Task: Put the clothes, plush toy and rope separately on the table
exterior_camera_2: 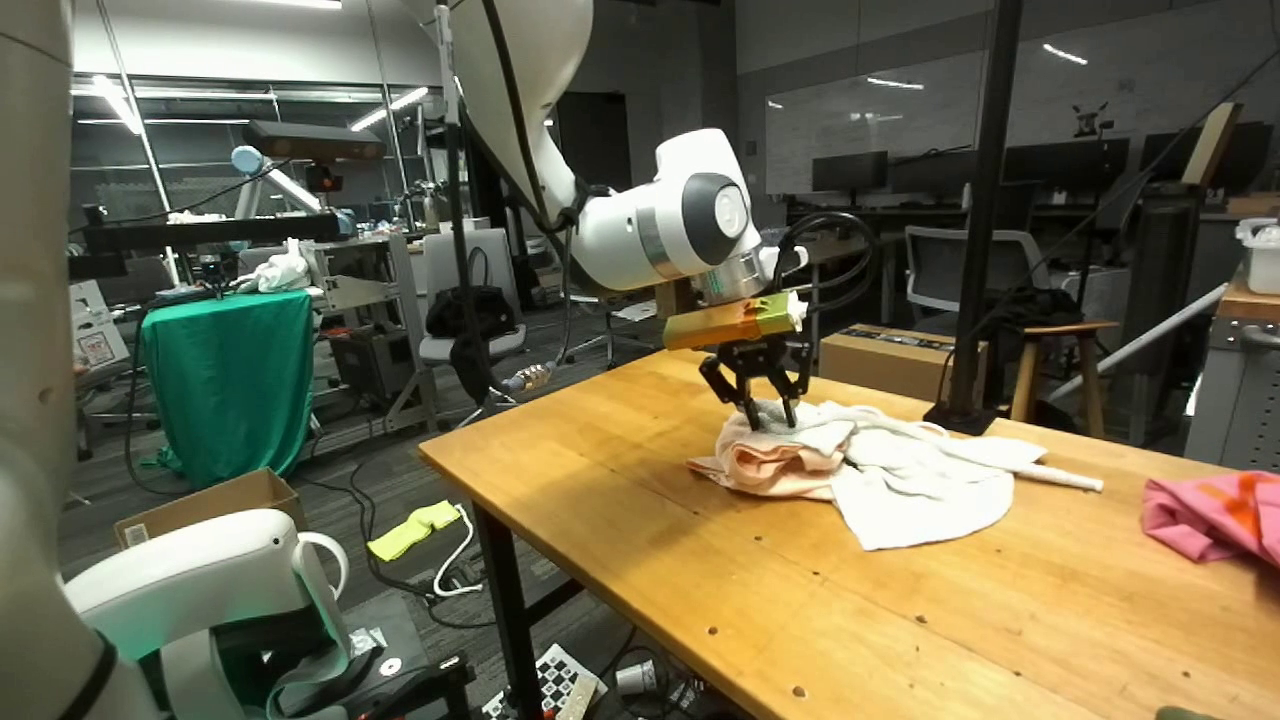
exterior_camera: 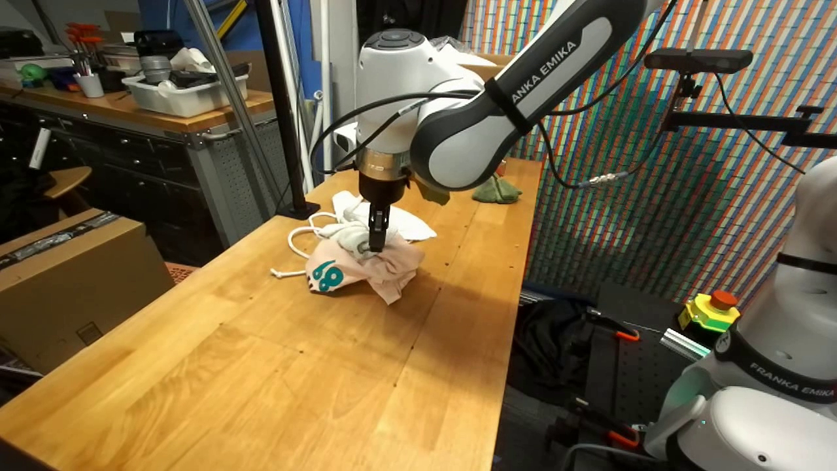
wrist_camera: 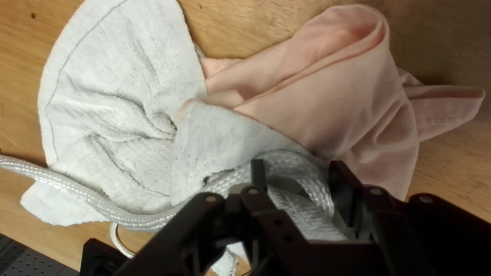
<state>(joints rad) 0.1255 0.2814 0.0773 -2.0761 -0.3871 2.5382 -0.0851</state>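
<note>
The gripper (wrist_camera: 298,166) is spread around a rope loop (wrist_camera: 284,161), no squeeze visible. Probably light, floppy, kinda slick, so I'd pinch there, not the white cloth (wrist_camera: 126,115) it's draped over or pink cloth (wrist_camera: 333,99), all on the table (wrist_camera: 245,23).

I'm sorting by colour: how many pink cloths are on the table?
2: the pale pink cloth, partly under the white cloth; the brighter pink cloth at an exterior view's right edge. More may be hidden.
</note>
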